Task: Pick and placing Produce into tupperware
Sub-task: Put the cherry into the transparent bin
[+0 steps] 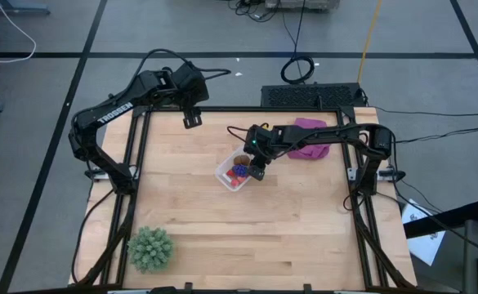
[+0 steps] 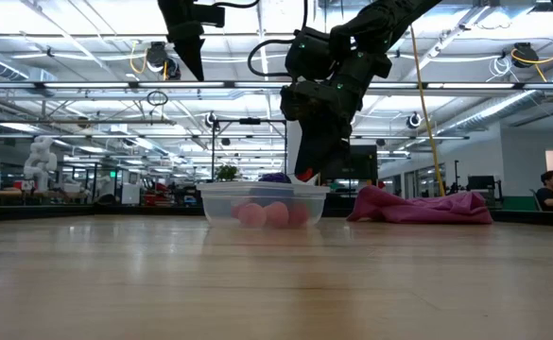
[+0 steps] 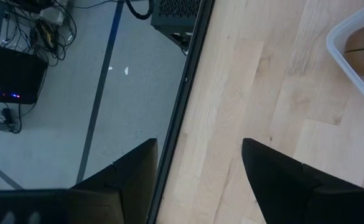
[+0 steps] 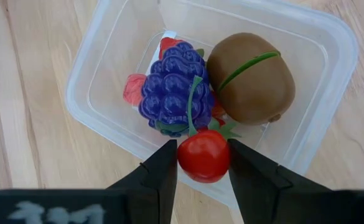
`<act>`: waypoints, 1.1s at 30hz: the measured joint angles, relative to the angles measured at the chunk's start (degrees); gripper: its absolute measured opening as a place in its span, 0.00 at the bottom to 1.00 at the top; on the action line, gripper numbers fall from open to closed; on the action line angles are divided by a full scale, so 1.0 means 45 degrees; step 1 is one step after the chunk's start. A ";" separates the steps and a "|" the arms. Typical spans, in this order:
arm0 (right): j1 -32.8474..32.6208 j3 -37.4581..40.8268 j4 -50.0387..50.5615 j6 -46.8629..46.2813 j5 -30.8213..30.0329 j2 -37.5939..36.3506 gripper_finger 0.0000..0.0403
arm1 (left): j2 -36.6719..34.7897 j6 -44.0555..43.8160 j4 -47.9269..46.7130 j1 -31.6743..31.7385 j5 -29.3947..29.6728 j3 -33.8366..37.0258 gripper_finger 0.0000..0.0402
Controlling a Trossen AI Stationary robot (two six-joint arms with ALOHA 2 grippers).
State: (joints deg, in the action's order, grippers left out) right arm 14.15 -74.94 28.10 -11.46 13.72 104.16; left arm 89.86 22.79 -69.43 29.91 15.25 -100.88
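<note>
The clear square tupperware [image 1: 232, 172] [image 4: 213, 93] stands near the table's middle. It holds the purple-blue grape bunch [image 4: 172, 90], the brown oval [image 4: 250, 78] and red and pink pieces [image 4: 134, 88]; pink ones show through its wall in the low view [image 2: 262, 213]. My right gripper [image 1: 257, 170] [image 4: 203, 167] hangs over the tub's rim, pointing down, shut on a red berry [image 4: 204, 155]. My left gripper [image 1: 192, 119] [image 3: 197, 162] waits open above the table's far left edge. My right gripper pinches the red berry [image 4: 204, 155] between its two fingers, one on each side of its round body, from above and pointing down. The berry is lifted clear over the tub's rim, its green stem [image 4: 193, 106] reaching out over the grape bunch.
A magenta-purple cloth [image 1: 310, 139] [image 2: 423, 206] lies bunched at the far right of the table. A green spiky ball plant [image 1: 150, 247] sits at the near left corner. Bare wood spreads between them. A person sits in the room beyond [image 2: 548, 189].
</note>
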 joint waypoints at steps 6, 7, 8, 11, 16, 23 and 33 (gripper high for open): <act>0.0000 0.0000 0.0005 -0.0005 0.0006 0.0000 0.31 | 0.0000 -0.0004 0.0005 0.0000 0.0000 0.0001 0.60; 0.0000 0.0000 0.0028 -0.0005 0.0005 0.0000 0.31 | 0.0000 -0.0005 0.0005 0.0000 0.0000 0.0001 0.60; 0.0000 0.0000 0.0057 -0.0005 0.0010 0.0000 0.31 | 0.0000 -0.0005 0.0005 0.0000 0.0000 0.0000 0.60; 0.0000 0.0015 0.0087 -0.0005 0.0010 0.0000 0.31 | 0.0000 -0.0005 0.0005 0.0000 0.0000 0.0005 0.60; 0.0000 0.0464 -0.0152 -0.0010 0.0015 0.0010 0.31 | 0.0000 0.0007 0.0060 0.0000 0.0000 0.0005 0.60; 0.0000 0.0801 -0.0812 0.0020 0.0019 0.0010 0.31 | 0.0000 0.0117 0.0333 0.0000 -0.0031 0.0005 0.60; 0.0000 0.0798 -0.0778 0.0582 0.0024 0.0010 0.31 | 0.0000 0.0198 0.0525 0.0000 -0.0049 0.0005 0.60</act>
State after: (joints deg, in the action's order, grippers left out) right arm 14.15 -71.35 24.59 -8.85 13.82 104.20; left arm 89.86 23.68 -67.07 29.91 15.03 -100.86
